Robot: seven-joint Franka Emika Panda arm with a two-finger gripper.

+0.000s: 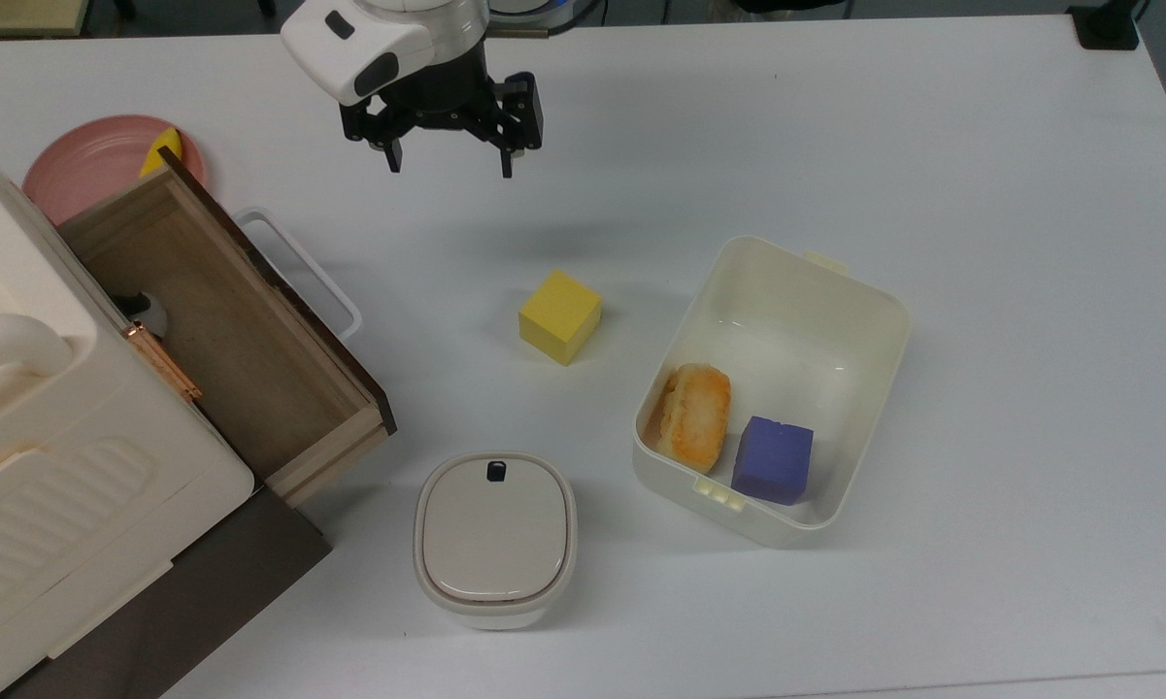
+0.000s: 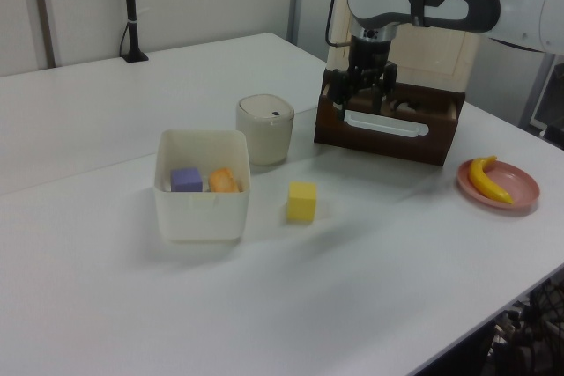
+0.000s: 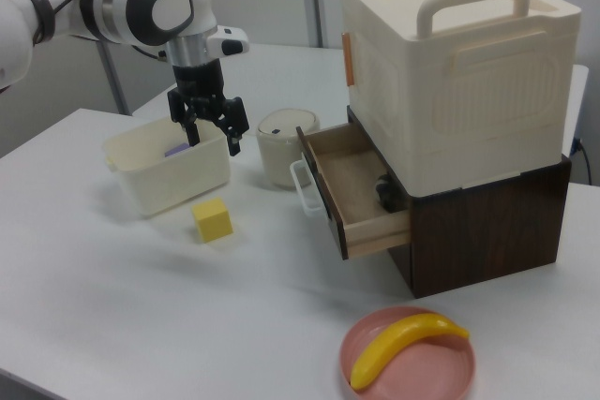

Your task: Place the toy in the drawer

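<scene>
The panda toy [image 1: 146,309] is sitting at the back of the open drawer [image 1: 252,359]; the gripper [image 1: 447,160] is hovering empty, fingers apart, clear of the handle [image 1: 301,272].
</scene>
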